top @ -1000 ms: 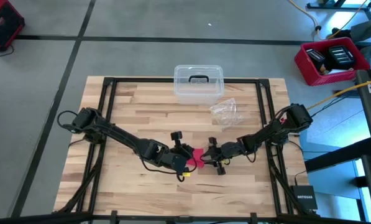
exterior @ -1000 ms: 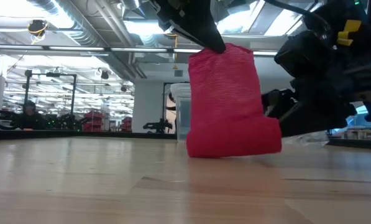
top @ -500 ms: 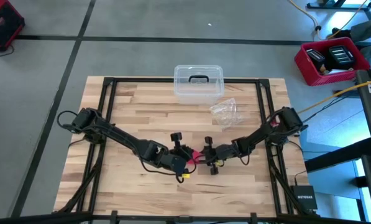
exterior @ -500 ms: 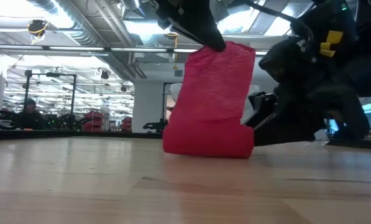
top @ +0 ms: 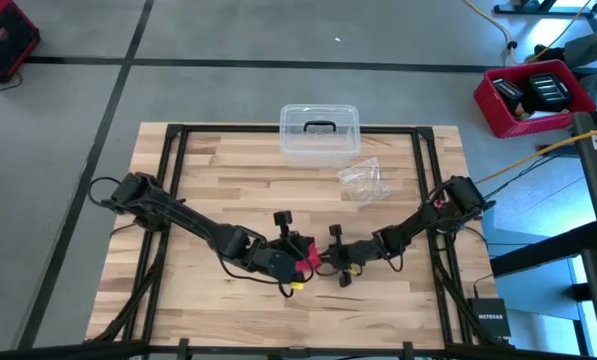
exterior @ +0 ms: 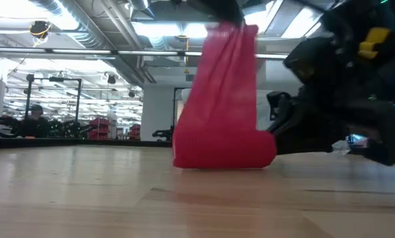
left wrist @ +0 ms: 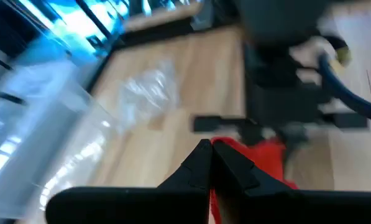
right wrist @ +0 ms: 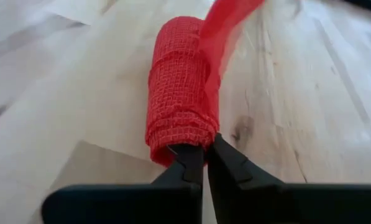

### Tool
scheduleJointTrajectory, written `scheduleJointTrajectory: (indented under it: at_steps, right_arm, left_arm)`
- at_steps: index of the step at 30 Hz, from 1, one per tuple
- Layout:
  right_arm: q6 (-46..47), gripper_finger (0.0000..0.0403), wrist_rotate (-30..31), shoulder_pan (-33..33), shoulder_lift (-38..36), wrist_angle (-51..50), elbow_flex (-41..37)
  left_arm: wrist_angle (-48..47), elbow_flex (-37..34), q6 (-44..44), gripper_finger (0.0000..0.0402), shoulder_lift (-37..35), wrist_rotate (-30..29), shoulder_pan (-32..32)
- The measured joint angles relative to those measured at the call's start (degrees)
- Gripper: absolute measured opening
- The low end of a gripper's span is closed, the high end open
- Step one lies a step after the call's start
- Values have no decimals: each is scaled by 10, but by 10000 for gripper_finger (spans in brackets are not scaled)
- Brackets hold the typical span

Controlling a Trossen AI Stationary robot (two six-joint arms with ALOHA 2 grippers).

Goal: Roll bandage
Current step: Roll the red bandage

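Bandage (exterior: 220,112): red strip with a rolled end lying on the near middle of the wooden table (top: 208,170). Right gripper (right wrist: 205,163) pinches the roll's end, likely to turn it; left gripper (left wrist: 209,163) is closed on the free tail, holding it up taut. Far side: clear box (top: 319,133), crinkled wrapper (top: 363,181). Beyond: lit workshop hall.
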Motion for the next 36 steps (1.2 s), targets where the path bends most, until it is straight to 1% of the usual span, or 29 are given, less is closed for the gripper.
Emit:
scheduleJointTrajectory:
  at_steps: [5,8,10,12,14,17,22,26,29,33,36]
  right_arm:
    - [-18,12,46,23,-2,1,0]
    - [-29,7,59,23,-3,6,0]
    - [-31,7,59,23,-3,8,0]
    - [-36,7,59,22,-3,9,0]
    - [-41,6,59,23,-3,10,0]
    - [-41,6,59,23,-3,12,0]
    - [-43,6,63,23,-3,14,0]
    - [-47,6,63,23,-3,16,0]
    - [-49,6,66,26,-3,17,0]
    - [-62,5,89,39,-3,27,0]
    - [-75,5,114,49,-3,33,0]
  left_arm:
    - [-14,2,16,3,-28,-64,8]
    - [-55,2,-2,3,-33,-108,25]
    - [-96,2,-22,3,-33,-117,40]
    - [-137,-2,-59,3,-33,-118,57]
    - [-157,-17,-95,3,-33,-119,74]
    - [-190,-40,-121,3,-33,-119,94]
    - [-190,-97,-156,3,-33,-117,127]
    - [-169,-144,-183,3,-33,-105,149]
    - [-144,-181,-196,3,-33,-78,159]
    - [-98,-233,-204,3,-32,-44,166]
    - [-72,-263,-218,3,-32,-32,165]
